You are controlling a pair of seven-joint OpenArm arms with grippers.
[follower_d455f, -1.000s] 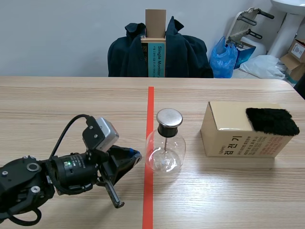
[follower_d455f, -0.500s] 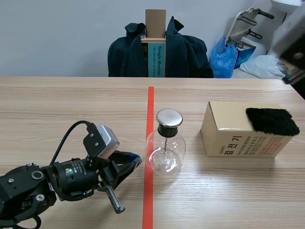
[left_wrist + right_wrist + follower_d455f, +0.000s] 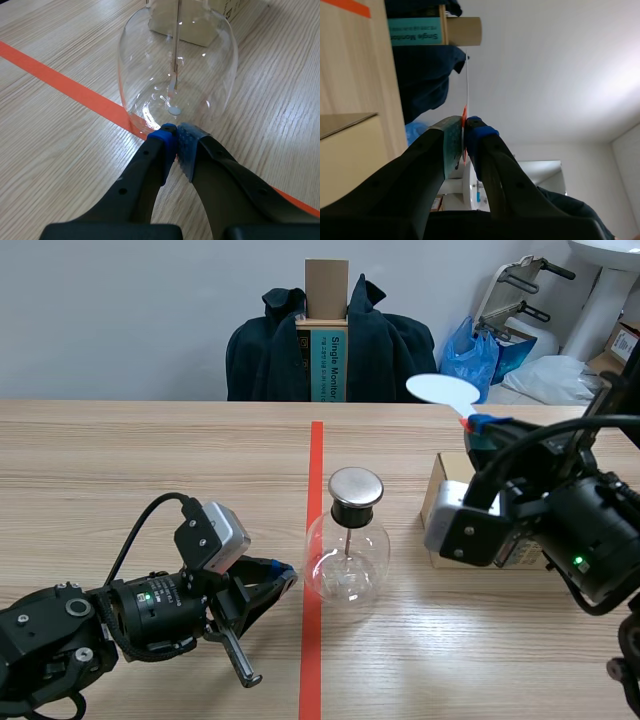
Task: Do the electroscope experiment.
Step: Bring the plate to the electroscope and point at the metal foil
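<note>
The glass flask (image 3: pixel 345 555) stands on the table (image 3: pixel 150 460) near the middle, just right of the red tape line (image 3: pixel 315 460). It has a round metal cap (image 3: pixel 356 486) on top and a thin rod (image 3: pixel 176 50) hanging down inside the clear bulb.

The left arm lies low on the near left. The left gripper (image 3: pixel 283 570) points at the foot of the flask. In the left wrist view its fingers meet at the tips with nothing between them, just beside the base of the glass, over the tape line; whether they touch the glass cannot be told.

The right arm comes in from the right and is raised above the table. The right gripper (image 3: pixel 478 425) is clamped on the red stem of a white disc (image 3: pixel 443 390), which is held in the air to the far right of the flask, well apart from the metal cap. In the right wrist view the disc is seen edge-on as a thin line rising from between the closed pads (image 3: pixel 454 142).

A tan box (image 3: pixel 437 502) sits on the table right of the flask, mostly hidden behind the right arm. Beyond the far edge of the table are a dark jacket (image 3: pixel 400 350) and a blue bag (image 3: pixel 470 360).
</note>
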